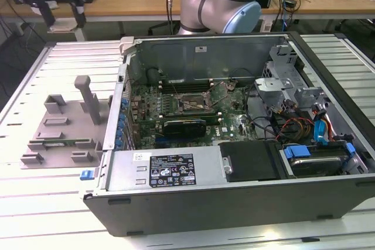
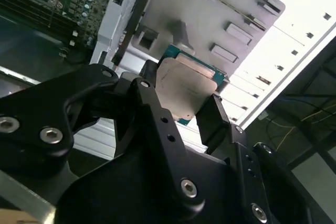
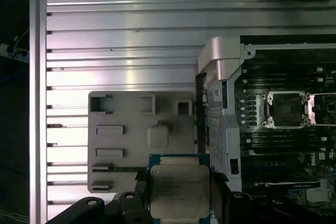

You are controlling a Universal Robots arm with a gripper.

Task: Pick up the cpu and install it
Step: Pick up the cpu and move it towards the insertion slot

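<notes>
The cpu (image 3: 179, 187), a small square chip with a silvery top and a green edge, is held flat between my black fingers (image 3: 140, 195). My gripper (image 3: 179, 199) is shut on its two opposite sides. It hangs high over the grey plastic tray (image 3: 131, 129), at the tray edge nearest the computer case. In the second wrist view the cpu (image 2: 184, 90) sits between the two finger pads (image 2: 212, 121) of the gripper (image 2: 181, 100). The open socket (image 3: 286, 109) lies on the motherboard inside the case. In the exterior view the socket (image 1: 188, 102) is at the board's middle.
The open computer case (image 1: 234, 162) lies on a slatted metal table (image 1: 53, 203), with the grey tray (image 1: 64, 127) at the exterior view's left of it. A black graphics card (image 1: 184, 126) sits just in front of the socket. Cables and drive bays (image 1: 304, 121) fill the case's other end.
</notes>
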